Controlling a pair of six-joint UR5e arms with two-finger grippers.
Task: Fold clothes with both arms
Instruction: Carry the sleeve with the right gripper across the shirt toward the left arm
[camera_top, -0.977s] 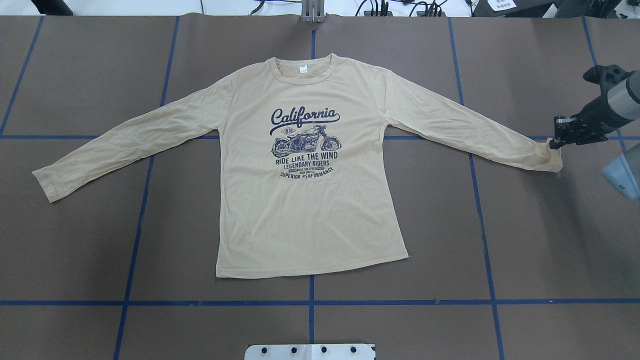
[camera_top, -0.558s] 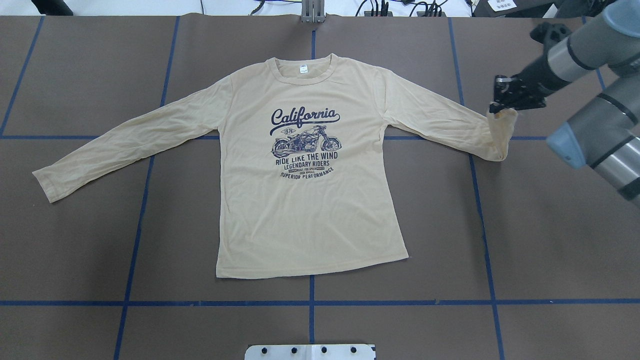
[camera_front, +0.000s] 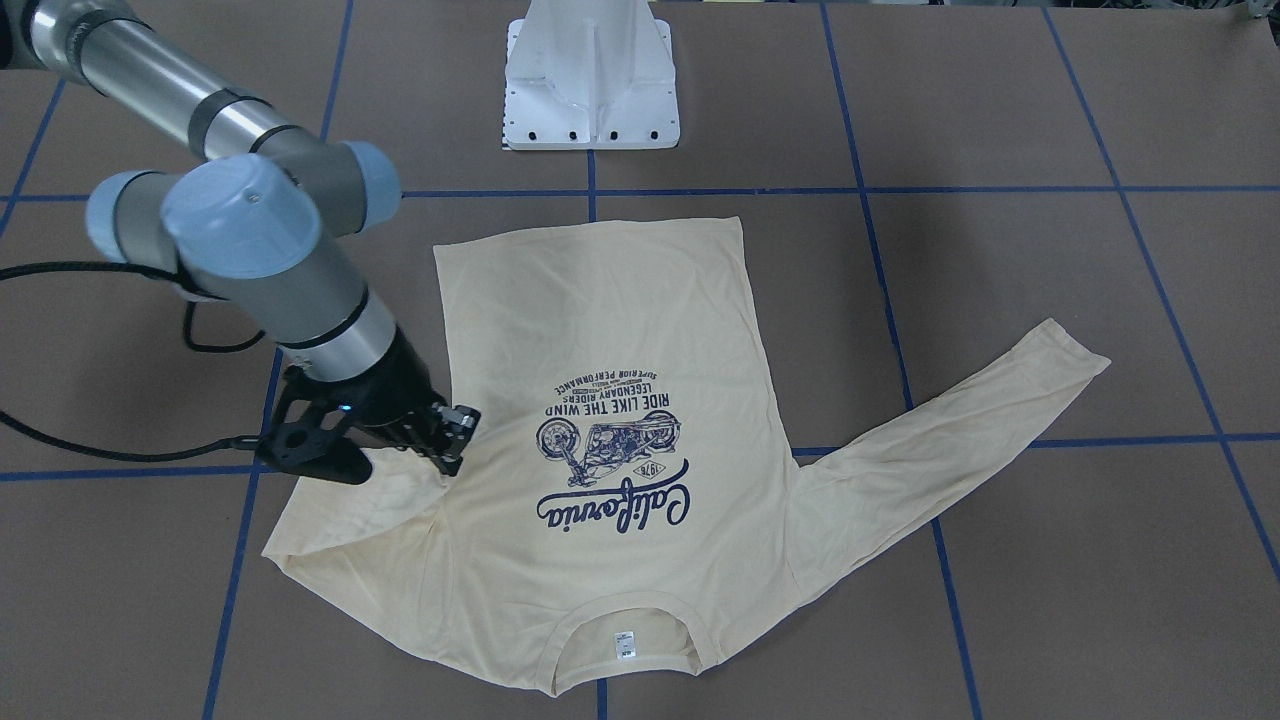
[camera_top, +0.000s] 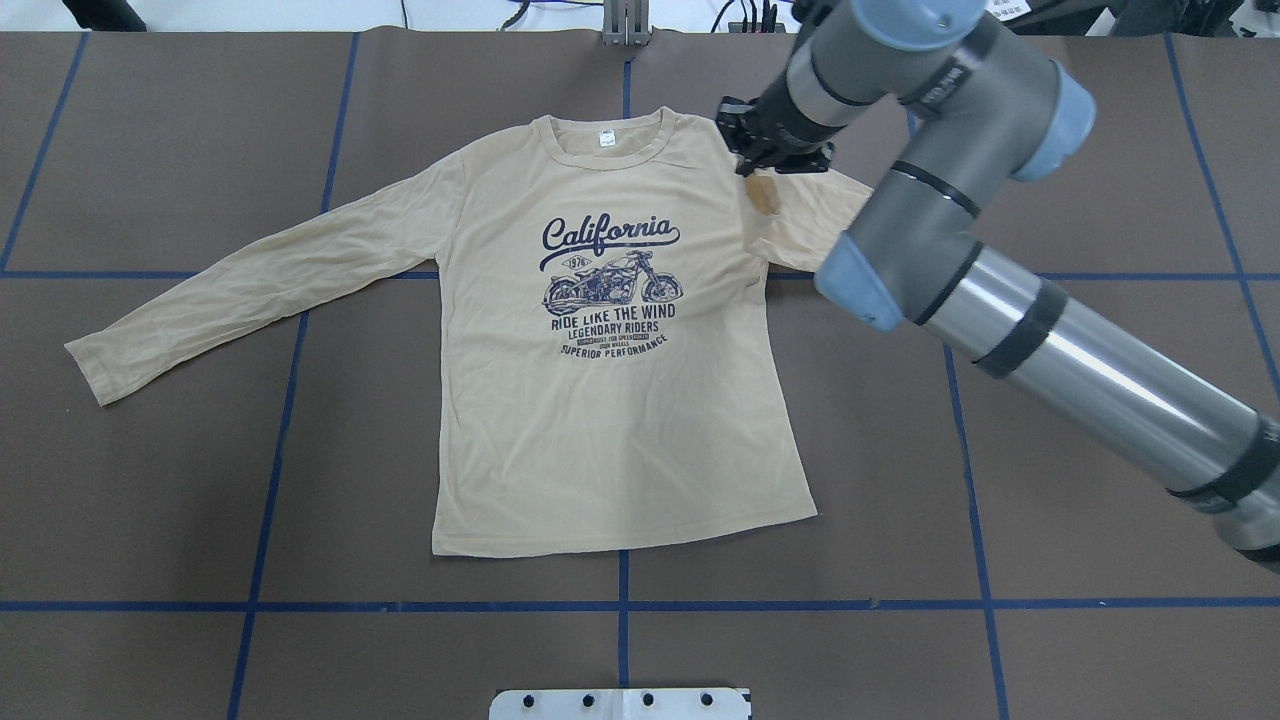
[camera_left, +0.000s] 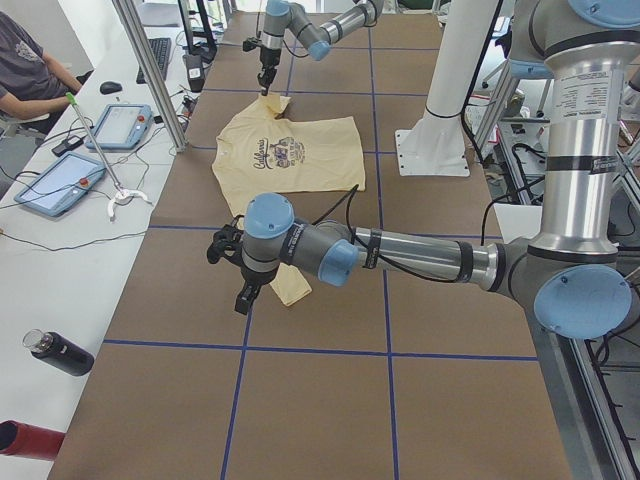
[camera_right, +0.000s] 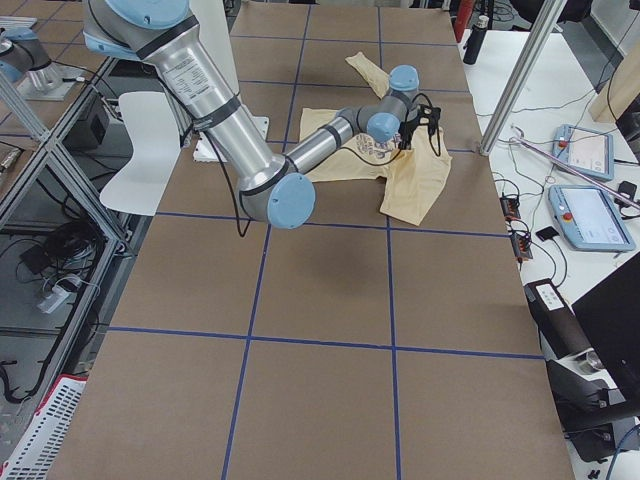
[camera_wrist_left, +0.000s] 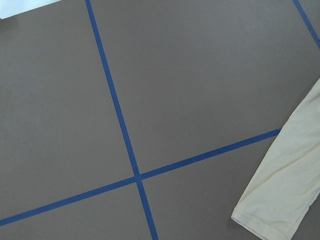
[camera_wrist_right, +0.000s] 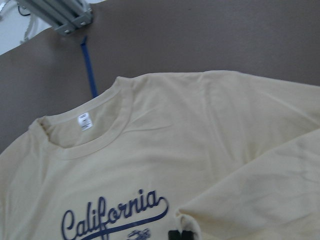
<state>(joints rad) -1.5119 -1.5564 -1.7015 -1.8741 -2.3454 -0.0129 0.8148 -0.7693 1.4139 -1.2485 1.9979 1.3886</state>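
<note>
Pinching the sleeve cuff, the right claw hangs above the cream T-shirt, sleeve doubled beneath; left claw: empty, cannot tell whether open.

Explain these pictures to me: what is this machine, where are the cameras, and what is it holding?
It is a robot with two jointed metal arms at a brown table marked with blue tape. One picture looks down from behind it, one faces it across the table, two look along the table from its ends, and two come from cameras on its wrists. A cream long-sleeved T-shirt lies flat, print up. The right arm pinches one cuff in its two fingers and holds it over the shirt's shoulder, so that sleeve doubles back. The left arm hangs near the other cuff; whether its fingers are open cannot be told.
</note>
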